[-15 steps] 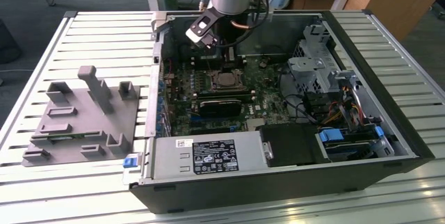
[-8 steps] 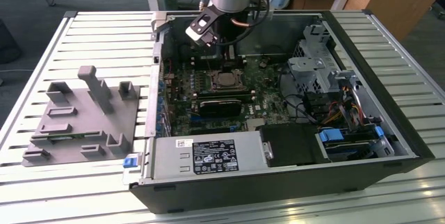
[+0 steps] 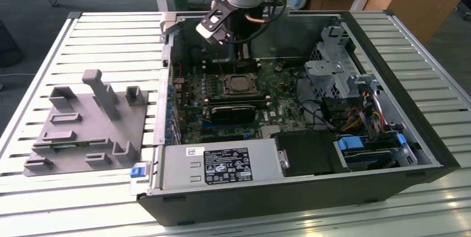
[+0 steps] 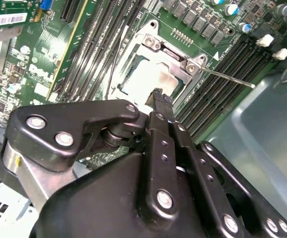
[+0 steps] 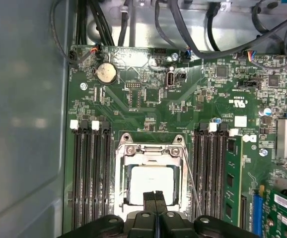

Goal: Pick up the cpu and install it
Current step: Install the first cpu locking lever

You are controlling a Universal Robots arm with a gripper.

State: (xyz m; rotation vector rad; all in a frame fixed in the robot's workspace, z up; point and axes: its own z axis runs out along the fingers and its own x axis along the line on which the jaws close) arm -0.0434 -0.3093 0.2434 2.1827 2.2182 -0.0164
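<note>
cpu (image 5: 151, 184) edge behind pincer (image 5: 155, 194)

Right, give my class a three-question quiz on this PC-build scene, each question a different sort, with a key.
1. True or false: the cpu lies in the socket in the first wrist view.
2. In both wrist views the fingertips are: A) together B) wide apart C) around a cable.
3. Fill in: in the exterior view the grey fixture stands on the case's ____ side.

Key: 1 true; 2 A, the gripper holds nothing; 3 left.
</note>
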